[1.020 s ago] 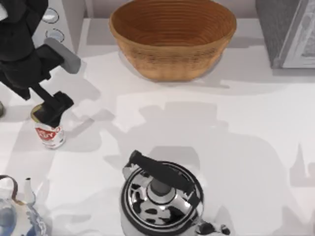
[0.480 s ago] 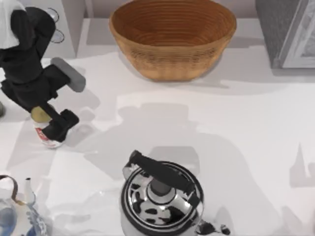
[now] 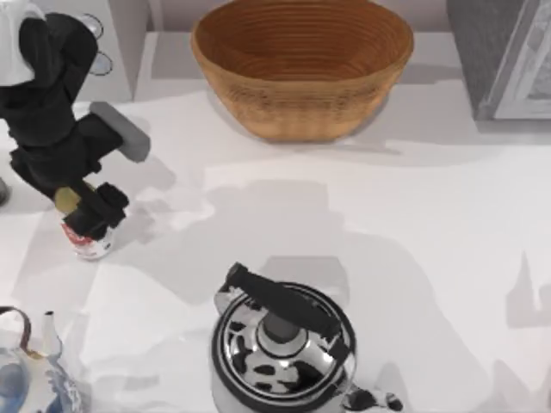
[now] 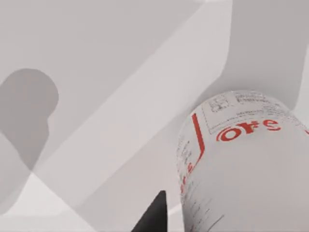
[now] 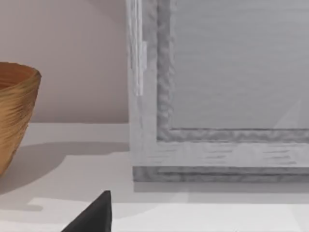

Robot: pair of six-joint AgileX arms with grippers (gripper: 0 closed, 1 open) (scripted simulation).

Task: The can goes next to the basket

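The can (image 3: pixel 89 242), a small white tin with a red label and a dull gold top, stands near the table's left edge. My left gripper (image 3: pixel 93 217) reaches down from the upper left and is shut on the can, with its black fingers around the can's upper part. In the left wrist view the can (image 4: pixel 241 169) looms close beside one black fingertip (image 4: pixel 153 216). The basket (image 3: pixel 301 69), a wide tan wicker bowl, sits at the back centre, well apart from the can. My right arm is parked; one fingertip (image 5: pixel 94 215) of its open gripper shows, with the basket (image 5: pixel 14 116) beyond it.
A shiny steel kettle (image 3: pixel 280 344) with a black handle stands at the front centre. A blue and white teapot (image 3: pixel 26 379) is at the front left corner. A grey box (image 3: pixel 508 52) fills the back right, and a white unit (image 3: pixel 116 43) stands at the back left.
My left gripper has come down around the can and its fingers have drawn in on it. The can still stands in the same spot.
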